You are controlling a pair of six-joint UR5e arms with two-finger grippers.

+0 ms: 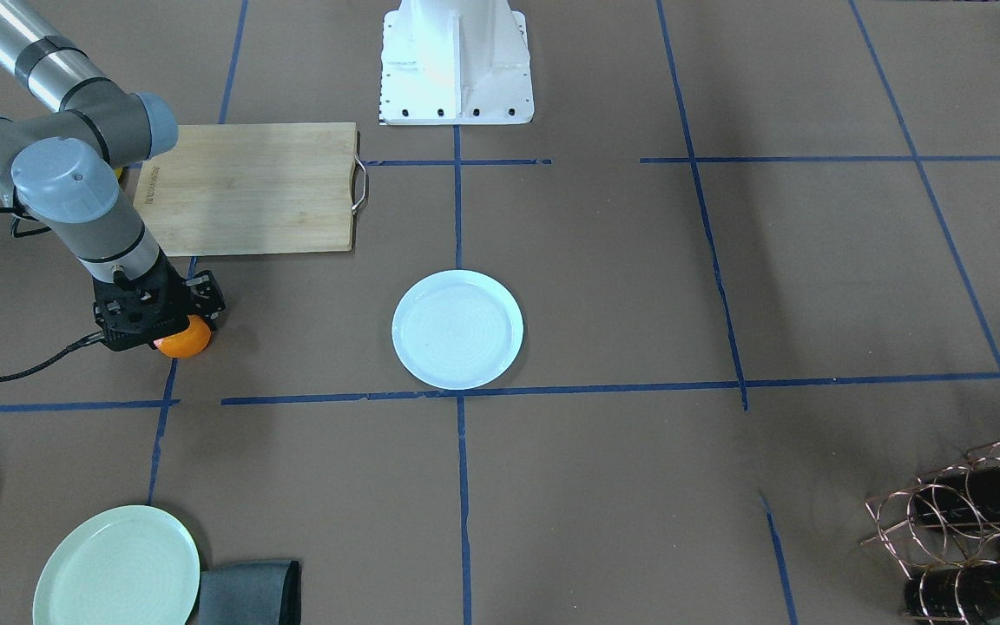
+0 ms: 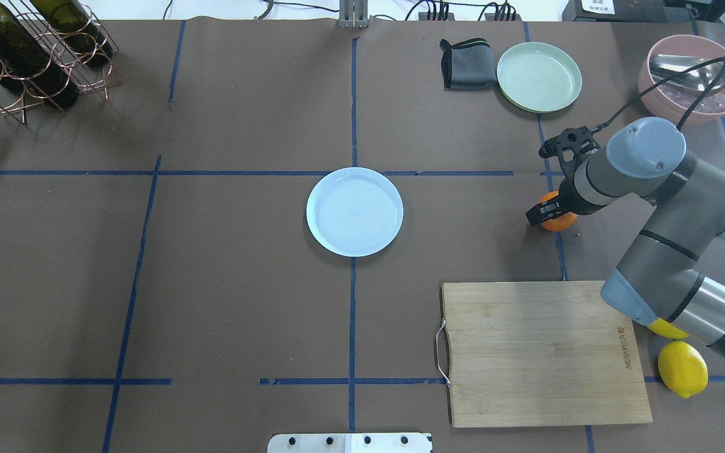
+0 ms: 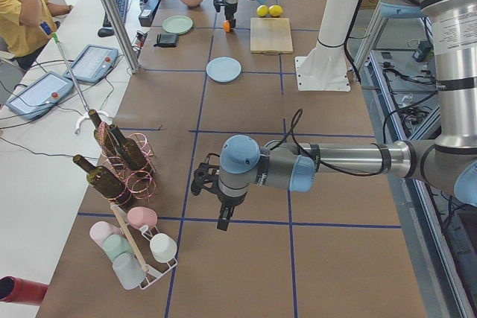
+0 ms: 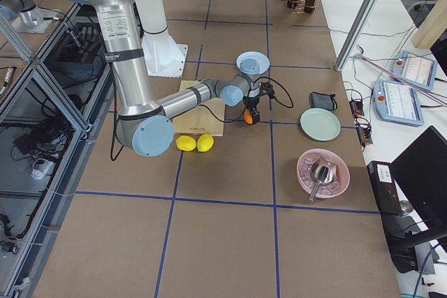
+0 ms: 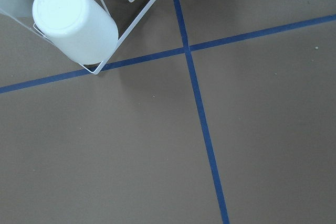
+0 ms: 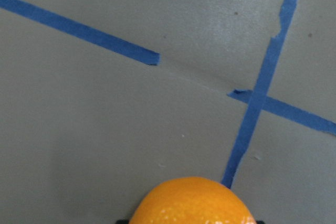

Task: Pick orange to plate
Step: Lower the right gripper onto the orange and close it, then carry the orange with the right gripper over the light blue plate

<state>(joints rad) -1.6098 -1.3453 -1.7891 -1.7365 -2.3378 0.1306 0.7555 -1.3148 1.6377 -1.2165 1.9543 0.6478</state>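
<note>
The orange (image 2: 559, 218) lies to the right of the plate, near a blue tape crossing. My right gripper (image 2: 548, 212) reaches down over it, with a dark finger (image 2: 534, 216) pressed against its left side, but the gripper is still closing around the orange (image 1: 187, 340). In the right wrist view the orange (image 6: 192, 203) fills the bottom edge with bare table beyond. The pale bluish-white plate (image 2: 328, 195) rests empty at the table's middle, well apart from the fruit. My left gripper (image 3: 223, 221) hangs over the table's far left end; I cannot tell whether it is open or shut.
A wooden cutting board (image 2: 542, 352) lies near the right arm, with two lemons (image 2: 682, 368) beside it. A mint-green plate (image 2: 539, 77), grey cloth (image 2: 466, 63) and pink bowl with spoon (image 2: 693, 82) line the far edge. A wine rack (image 2: 22, 56) and cup rack (image 3: 138, 247) stand left.
</note>
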